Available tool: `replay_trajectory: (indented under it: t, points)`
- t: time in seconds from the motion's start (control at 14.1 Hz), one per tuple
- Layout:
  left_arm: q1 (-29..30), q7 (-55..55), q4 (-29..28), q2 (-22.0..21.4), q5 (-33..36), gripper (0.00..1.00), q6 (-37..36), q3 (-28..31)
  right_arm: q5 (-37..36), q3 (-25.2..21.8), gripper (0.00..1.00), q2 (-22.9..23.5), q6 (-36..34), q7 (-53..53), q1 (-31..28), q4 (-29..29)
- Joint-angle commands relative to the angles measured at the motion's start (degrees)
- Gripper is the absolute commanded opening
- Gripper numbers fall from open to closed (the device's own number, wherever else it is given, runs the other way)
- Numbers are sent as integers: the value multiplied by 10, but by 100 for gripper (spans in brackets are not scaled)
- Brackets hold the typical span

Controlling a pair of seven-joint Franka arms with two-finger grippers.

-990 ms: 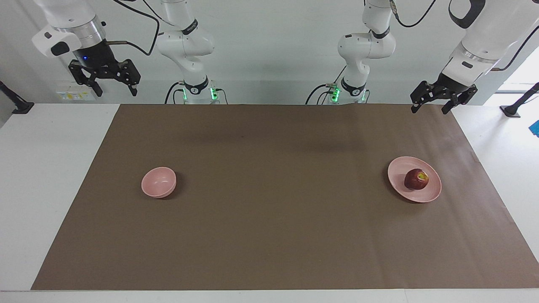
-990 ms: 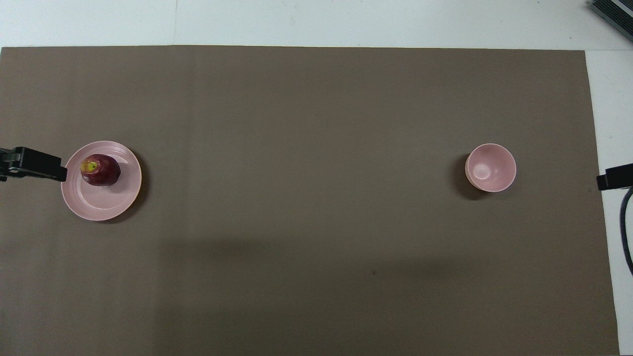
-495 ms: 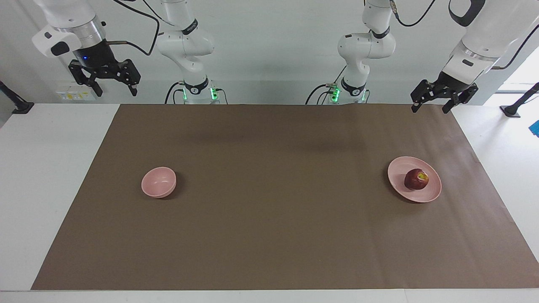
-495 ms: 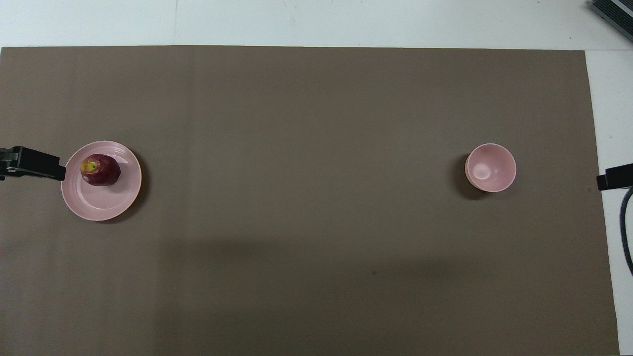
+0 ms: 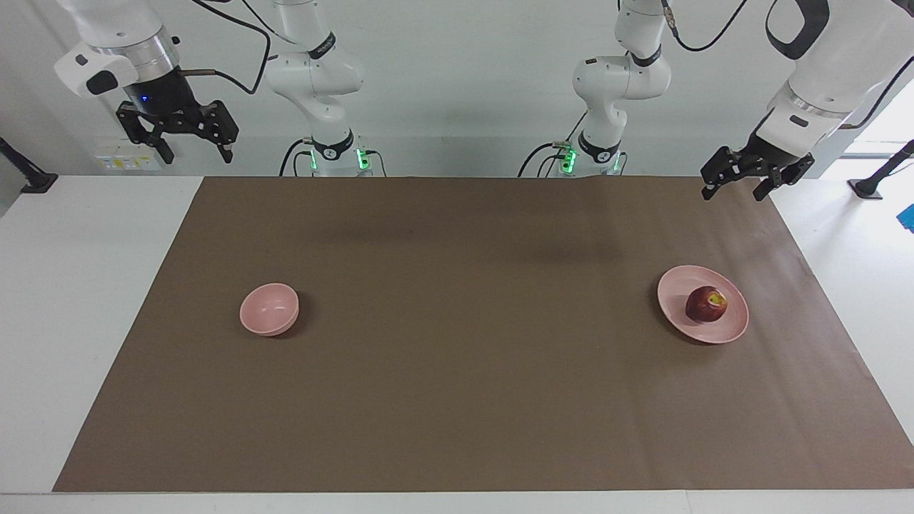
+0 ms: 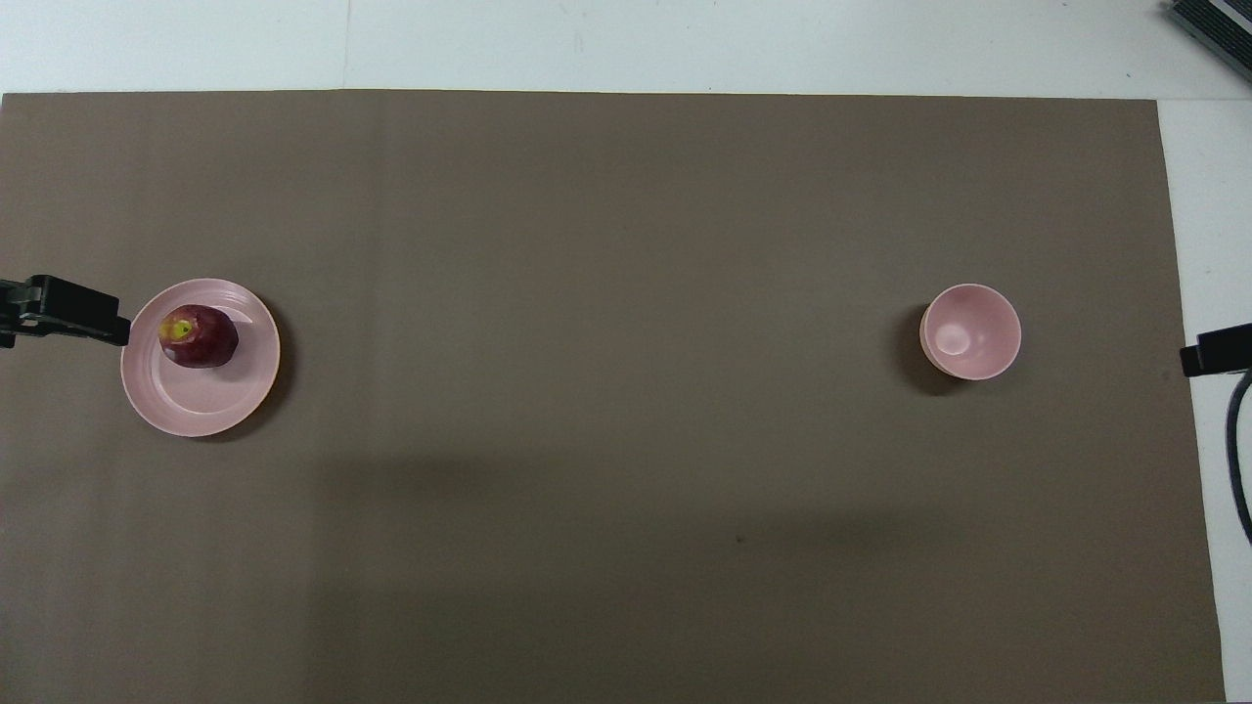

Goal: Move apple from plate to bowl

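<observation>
Left gripper (image 5: 737, 189) open, empty, raised well apart from apple (image 5: 706, 304) on plate (image 5: 678, 285).

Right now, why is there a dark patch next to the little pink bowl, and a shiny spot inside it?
Overhead view: the dark patch beside the bowl is its shadow on the brown mat; the pale spot inside is reflected light. Facing view: the same shadow hugs the bowl's base.

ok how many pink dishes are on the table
2. The plate, with the apple on it, lies toward the left arm's end of the table; the bowl sits empty toward the right arm's end. Nothing appears hidden.
</observation>
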Motion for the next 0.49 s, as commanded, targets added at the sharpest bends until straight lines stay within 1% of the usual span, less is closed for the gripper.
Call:
replay_trajectory:
  t: [0.0,0.28,0.42]
  points:
    - [26,17,17,36,4,100,21,0,1,2,100,-5,-5,-17,-2,-6]
    - [55,40,15,60,5,100,67,0,2,2,100,-6,-6,-17,-2,-8]
    - [56,41,13,85,5,100,92,0,2,2,100,-7,-6,-17,-2,-8]
